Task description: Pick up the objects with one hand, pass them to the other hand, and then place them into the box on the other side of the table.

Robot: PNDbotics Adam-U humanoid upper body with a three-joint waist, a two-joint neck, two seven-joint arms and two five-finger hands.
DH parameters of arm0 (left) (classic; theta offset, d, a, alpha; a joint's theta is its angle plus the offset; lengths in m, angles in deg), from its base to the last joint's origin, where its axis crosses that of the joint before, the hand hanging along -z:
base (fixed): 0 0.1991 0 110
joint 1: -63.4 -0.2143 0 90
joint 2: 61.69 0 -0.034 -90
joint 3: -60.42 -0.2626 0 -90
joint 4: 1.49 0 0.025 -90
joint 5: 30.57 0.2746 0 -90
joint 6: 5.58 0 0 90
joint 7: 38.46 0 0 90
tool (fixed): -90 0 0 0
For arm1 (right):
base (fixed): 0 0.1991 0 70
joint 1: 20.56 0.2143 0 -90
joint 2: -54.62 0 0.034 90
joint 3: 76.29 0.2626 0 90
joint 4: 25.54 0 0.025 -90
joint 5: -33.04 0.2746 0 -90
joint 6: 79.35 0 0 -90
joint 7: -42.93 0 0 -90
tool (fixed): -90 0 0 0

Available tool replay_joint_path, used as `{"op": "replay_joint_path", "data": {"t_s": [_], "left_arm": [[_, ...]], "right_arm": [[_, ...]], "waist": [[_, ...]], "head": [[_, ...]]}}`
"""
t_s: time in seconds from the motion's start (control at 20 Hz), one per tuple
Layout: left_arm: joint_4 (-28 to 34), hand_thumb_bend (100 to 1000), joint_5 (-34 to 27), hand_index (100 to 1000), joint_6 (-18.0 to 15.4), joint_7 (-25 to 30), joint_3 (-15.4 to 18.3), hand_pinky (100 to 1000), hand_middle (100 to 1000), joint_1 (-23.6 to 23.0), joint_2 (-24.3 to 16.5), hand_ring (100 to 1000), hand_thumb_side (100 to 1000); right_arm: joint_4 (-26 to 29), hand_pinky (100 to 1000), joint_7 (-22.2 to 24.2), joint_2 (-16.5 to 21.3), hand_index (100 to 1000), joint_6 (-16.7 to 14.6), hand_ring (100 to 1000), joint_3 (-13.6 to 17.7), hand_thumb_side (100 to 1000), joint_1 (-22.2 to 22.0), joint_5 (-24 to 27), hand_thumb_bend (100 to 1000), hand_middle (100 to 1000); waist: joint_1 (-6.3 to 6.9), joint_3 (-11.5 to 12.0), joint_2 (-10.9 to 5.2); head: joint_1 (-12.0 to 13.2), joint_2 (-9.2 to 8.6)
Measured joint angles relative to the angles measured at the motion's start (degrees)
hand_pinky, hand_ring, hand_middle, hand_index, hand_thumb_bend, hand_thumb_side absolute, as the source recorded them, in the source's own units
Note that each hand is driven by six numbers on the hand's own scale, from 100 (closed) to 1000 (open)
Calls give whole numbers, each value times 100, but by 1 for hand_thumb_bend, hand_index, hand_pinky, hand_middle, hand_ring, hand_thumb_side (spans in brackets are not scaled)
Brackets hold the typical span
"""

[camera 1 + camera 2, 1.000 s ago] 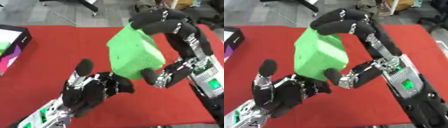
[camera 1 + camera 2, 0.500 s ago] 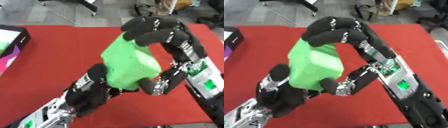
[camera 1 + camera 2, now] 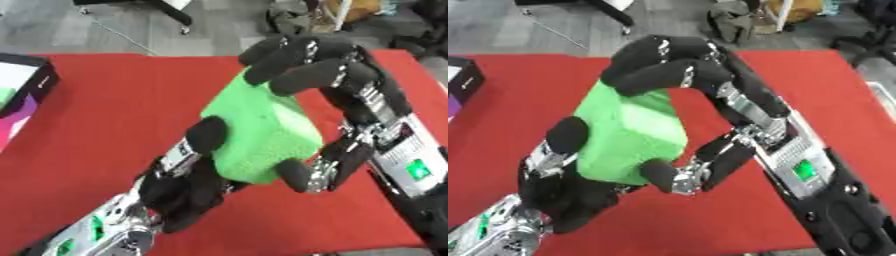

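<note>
A bright green foam block (image 3: 262,132) hangs above the red table (image 3: 105,110), held between both hands. My right hand (image 3: 315,70) comes in from the right, its fingers curled over the block's top and its thumb (image 3: 306,172) under the lower edge. My left hand (image 3: 188,180) comes up from the lower left, palm beneath the block and its thumb (image 3: 207,134) pressed on the block's left face. A box (image 3: 22,95) with black, white, green and purple sides stands at the table's left edge.
The red cloth stretches open to the left and behind the hands. Beyond the far edge lies grey floor with a chair base (image 3: 166,12) and bags (image 3: 297,17). The table's right edge (image 3: 433,70) runs close to my right forearm.
My left hand has risen from below and moved in under the green block, its thumb now on the block's side. The right hand has kept hold of the block, shifting slightly left.
</note>
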Motion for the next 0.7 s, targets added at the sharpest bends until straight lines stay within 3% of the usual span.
{"op": "replay_joint_path", "data": {"t_s": [0.4, 0.7], "left_arm": [[1, 535, -246, 660, -12, -24, -25, 935, 667, 143, 158, 724, 619], [1, 362, -308, 547, 10, -7, -21, 899, 525, 166, 172, 582, 516]], "right_arm": [[0, 770, -23, 0, 836, 57, 528, -74, 285, -47, -11, 100, 652], [15, 776, -35, 2, 842, 68, 534, -89, 319, -95, -34, 100, 653]], "waist": [[-7, 16, 1], [-29, 16, 1]], "head": [[-77, -15], [-85, -16]]}}
